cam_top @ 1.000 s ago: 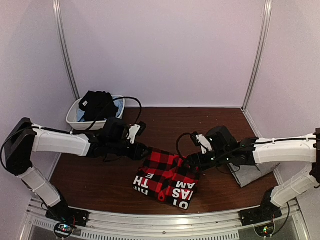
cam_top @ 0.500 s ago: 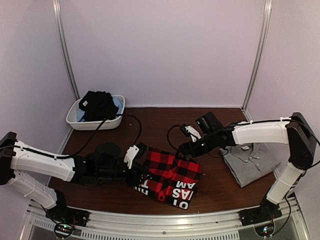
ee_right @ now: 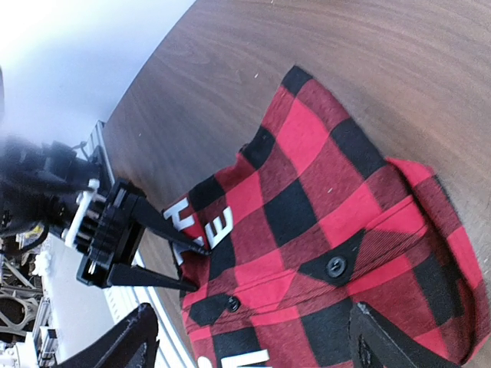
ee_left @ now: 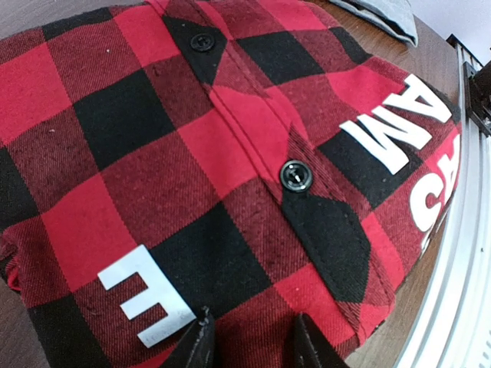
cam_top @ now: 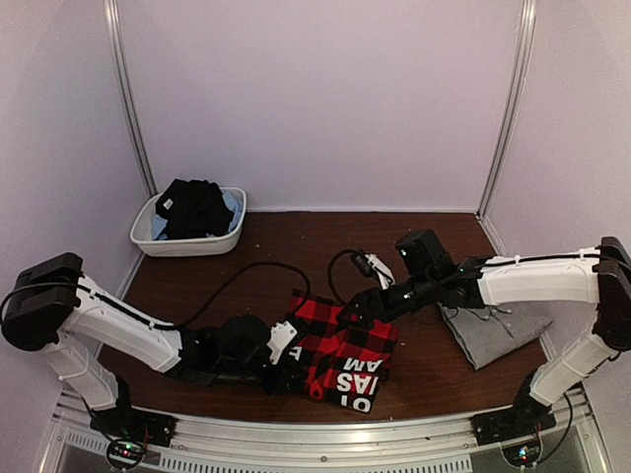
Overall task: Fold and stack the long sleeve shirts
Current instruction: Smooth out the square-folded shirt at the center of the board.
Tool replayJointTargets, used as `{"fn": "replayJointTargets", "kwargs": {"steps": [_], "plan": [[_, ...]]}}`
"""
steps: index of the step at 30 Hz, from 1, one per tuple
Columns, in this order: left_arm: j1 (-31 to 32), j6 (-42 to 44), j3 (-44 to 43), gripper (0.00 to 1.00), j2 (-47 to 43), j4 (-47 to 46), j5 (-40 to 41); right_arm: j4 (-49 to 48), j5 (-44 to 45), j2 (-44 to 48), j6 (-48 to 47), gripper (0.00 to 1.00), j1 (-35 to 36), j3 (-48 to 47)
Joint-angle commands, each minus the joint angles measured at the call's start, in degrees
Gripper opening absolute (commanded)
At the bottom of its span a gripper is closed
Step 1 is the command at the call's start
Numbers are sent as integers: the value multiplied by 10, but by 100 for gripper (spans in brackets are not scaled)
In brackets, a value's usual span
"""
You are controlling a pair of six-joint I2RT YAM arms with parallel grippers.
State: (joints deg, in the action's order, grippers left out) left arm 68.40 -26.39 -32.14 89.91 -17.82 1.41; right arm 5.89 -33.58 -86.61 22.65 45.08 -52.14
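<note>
The red-and-black check flannel shirt (cam_top: 345, 350) lies folded on the table's near middle, white lettering along its near edge. It fills the left wrist view (ee_left: 192, 138) and shows in the right wrist view (ee_right: 330, 207). The grey shirt (cam_top: 493, 330) lies folded to its right, with a corner in the left wrist view (ee_left: 383, 11). My left gripper (cam_top: 292, 355) is open, and its fingertips (ee_left: 201, 341) touch the flannel's left edge. It also shows in the right wrist view (ee_right: 196, 268). My right gripper (cam_top: 361, 309) is wide open and empty over the flannel's far edge, in its own view (ee_right: 257, 345) too.
A white plastic tub (cam_top: 187, 242) holding dark clothes (cam_top: 192, 207) stands at the back left. A metal rail (cam_top: 325, 434) runs along the table's near edge. Cables trail over the brown table (cam_top: 296, 246) behind both grippers.
My left arm has swung from the flannel's far-left corner down to its near-left edge. My right gripper has moved slightly left above the flannel's far edge.
</note>
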Motion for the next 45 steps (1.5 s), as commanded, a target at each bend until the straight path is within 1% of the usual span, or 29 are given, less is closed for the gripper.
{"fn": "replayJointTargets", "kwargs": {"steps": [1,6,10,13,16,18,20,22,25,30,35,40,45], "plan": [[6,17,-3,37,5,-12,29,-32,-8,39,40,86,42,45],[6,33,-17,39,-40,8,51,-44,13,68,51,86,113,87],[-1,44,-20,42,-80,20,74,-80,12,80,74,84,145,123],[-30,47,-24,44,-92,27,70,-95,11,79,77,82,163,136],[-81,47,-28,45,-91,18,30,-105,7,70,76,81,175,144],[-122,47,-40,45,-80,8,-21,-112,3,62,76,80,183,146],[-148,59,-65,45,-61,4,-59,-114,1,53,76,79,191,146],[-157,82,-104,45,-32,12,-77,-118,0,44,77,79,195,150],[-166,94,-161,45,30,28,-103,-129,0,31,79,79,197,159],[-181,81,-225,45,124,27,-135,-155,-1,12,86,78,197,182],[-186,76,-279,45,200,55,-142,-189,-2,-11,98,78,197,214],[-186,75,-279,45,214,55,-139,-182,0,-17,100,78,197,213],[-186,76,-276,47,172,55,-107,-101,27,29,76,80,197,169]]}}
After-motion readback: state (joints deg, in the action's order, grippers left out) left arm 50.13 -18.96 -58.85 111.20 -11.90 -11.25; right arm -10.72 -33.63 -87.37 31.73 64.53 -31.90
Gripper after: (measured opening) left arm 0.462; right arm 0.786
